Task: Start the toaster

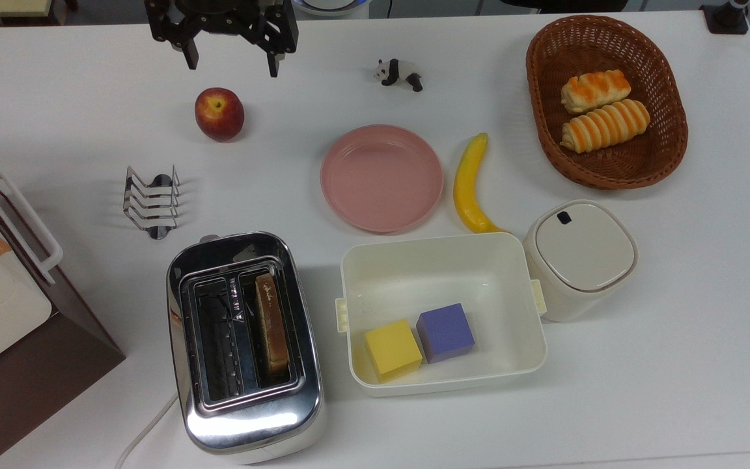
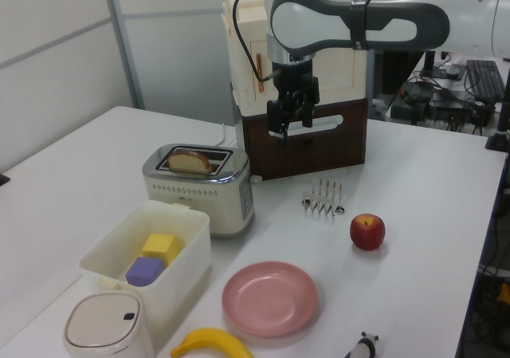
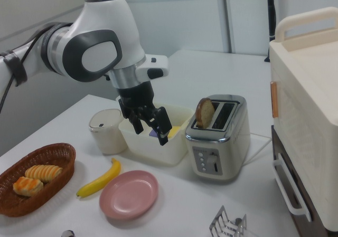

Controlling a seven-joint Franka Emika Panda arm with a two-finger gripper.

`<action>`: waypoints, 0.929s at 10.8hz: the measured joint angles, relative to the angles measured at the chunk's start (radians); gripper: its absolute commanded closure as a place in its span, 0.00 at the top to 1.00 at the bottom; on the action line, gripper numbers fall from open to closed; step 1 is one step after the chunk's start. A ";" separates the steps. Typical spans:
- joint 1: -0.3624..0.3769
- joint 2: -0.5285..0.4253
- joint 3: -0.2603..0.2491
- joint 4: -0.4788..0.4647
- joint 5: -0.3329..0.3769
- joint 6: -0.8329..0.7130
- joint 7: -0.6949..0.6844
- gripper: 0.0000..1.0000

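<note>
Arm raised, fingers (image 1: 232, 62) open, toaster (image 1: 245, 345) apart.

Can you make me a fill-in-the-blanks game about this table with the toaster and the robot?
1. The slice of bread stands in one slot of the ____.
2. The white tub holds a yellow block and a ____ block.
3. The basket holds ____ bread rolls.
4. The robot's gripper hangs over the table with its fingers ____.

Missing words: toaster; purple; two; open
</note>
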 measured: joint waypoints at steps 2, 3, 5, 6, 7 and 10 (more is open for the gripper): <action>0.001 0.000 0.000 0.000 0.000 0.000 -0.001 1.00; 0.002 0.001 0.001 -0.001 0.000 0.000 -0.003 1.00; 0.003 0.002 0.001 -0.002 0.000 0.000 -0.011 1.00; 0.003 0.002 0.001 -0.004 0.000 0.000 -0.012 1.00; 0.004 0.002 0.001 -0.005 0.000 0.000 -0.012 1.00; 0.007 0.003 0.002 -0.012 0.000 0.000 -0.013 1.00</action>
